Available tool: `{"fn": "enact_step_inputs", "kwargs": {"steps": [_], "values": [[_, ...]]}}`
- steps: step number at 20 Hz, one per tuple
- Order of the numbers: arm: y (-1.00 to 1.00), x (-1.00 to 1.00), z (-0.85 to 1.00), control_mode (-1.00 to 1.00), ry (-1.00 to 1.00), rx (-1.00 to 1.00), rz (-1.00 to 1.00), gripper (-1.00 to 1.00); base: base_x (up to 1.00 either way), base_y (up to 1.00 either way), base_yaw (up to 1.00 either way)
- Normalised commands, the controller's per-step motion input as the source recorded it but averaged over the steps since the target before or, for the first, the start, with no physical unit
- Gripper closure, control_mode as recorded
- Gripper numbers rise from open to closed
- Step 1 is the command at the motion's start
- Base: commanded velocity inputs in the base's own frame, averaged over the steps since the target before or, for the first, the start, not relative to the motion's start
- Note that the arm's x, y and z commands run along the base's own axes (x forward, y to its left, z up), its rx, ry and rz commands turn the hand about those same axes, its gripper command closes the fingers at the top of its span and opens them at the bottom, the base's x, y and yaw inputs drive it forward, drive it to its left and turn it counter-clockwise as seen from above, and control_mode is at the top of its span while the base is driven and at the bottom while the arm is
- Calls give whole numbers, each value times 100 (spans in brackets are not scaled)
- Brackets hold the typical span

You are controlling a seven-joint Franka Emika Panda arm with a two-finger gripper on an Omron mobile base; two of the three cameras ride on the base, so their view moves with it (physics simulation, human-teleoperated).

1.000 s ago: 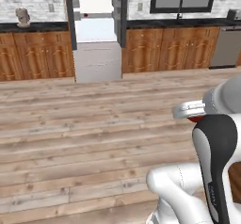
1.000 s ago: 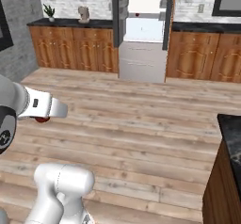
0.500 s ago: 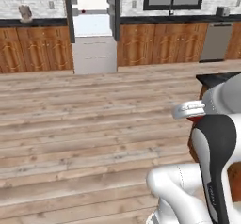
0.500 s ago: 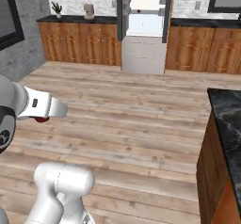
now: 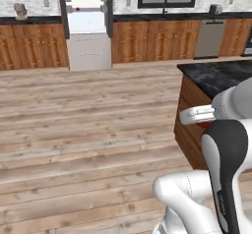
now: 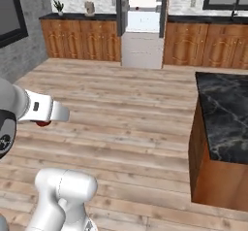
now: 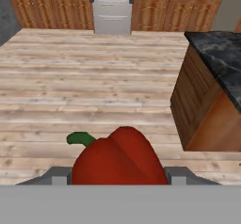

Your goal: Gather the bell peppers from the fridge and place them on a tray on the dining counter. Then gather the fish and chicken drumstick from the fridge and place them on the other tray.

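Carrying: a red bell pepper (image 7: 120, 157) sits between the jaws of the gripper (image 7: 117, 177), seen close up in the hand view; from the right base view a sliver of the same red shows under the forearm.
Pincer: roughly half open and closed on the pepper's flanks, a dark finger tip showing at each side of the fruit.
Pepper's place: up in the air at the hand, over the wooden floor (image 5: 88, 125), well apart from any counter.
How it handles: I'd judge it light and hollow, with a glossy, waxy skin that could slide under a weak pinch, and walls that would dent or crack under a hard one.
Where to hold: across the broad shoulders of the body, as it looks to be held now; the green stem (image 7: 81, 138) pokes out to one side and seems too thin and curved to trust.
Fridge: the open fridge (image 6: 143, 16) stands far back against the wall between wooden cabinets (image 6: 80, 43), doors swung wide.
Dining counter: a dark marble-topped counter (image 6: 224, 113) with wooden sides stands off to the robot's right, near but not yet under the hand.
Trays: I can't pick out a tray on the part of the counter that shows.
In the way: nothing lies on the floor between robot and counter; the counter's corner and wooden side are what the arm would most likely clip when swinging over.
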Motion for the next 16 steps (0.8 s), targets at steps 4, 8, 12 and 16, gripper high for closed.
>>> {"fn": "enact_step_inputs", "kwargs": {"steps": [4,8,12,16], "values": [[0,0,0,100,0,0,0,100,-54,-83,0],[0,0,0,100,0,0,0,100,-9,-100,0],[0,0,0,100,0,0,0,100,0,-100,1],[0,0,0,100,0,0,0,100,0,-100,1]]}}
